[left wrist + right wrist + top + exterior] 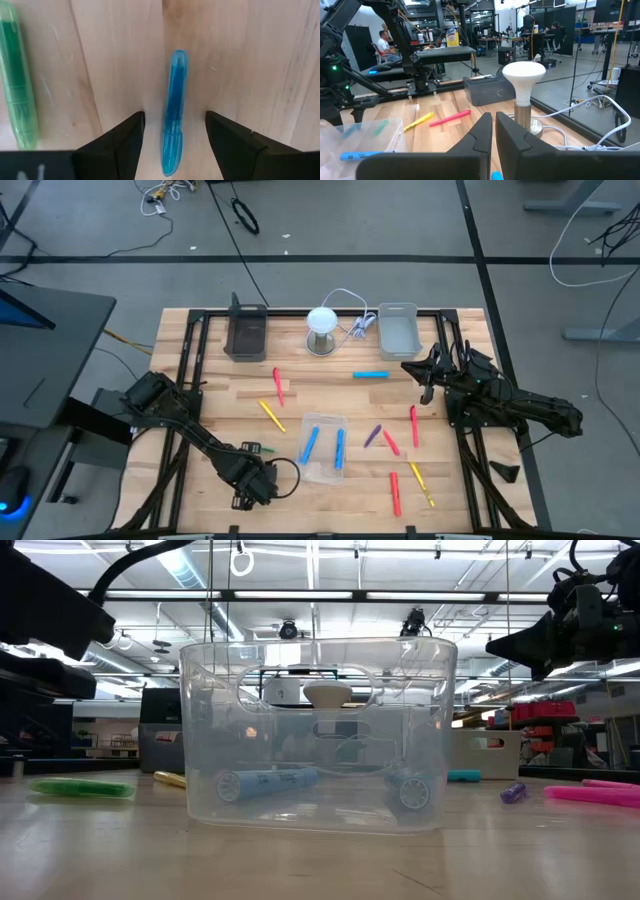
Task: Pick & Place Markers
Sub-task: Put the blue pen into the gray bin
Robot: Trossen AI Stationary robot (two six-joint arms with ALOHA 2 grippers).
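Between the open fingers of the left claw (172, 145) lay a blue marker (173, 115), down on the wood near the table's front edge (330, 530). My guess at the risk: closing off-centre could've rolled it away. A green marker (17, 80) sat just beside, so drifting over might've bumped that. The clear tray (322, 448), two blue ones already inside, was near with open room between. The right claw (493, 131) waited shut by the grey tray, other markers scattered nearby.

clear tray (322, 448) mid-table | black tray (246, 334), lamp (322, 326), grey tray (398, 330) along far edge
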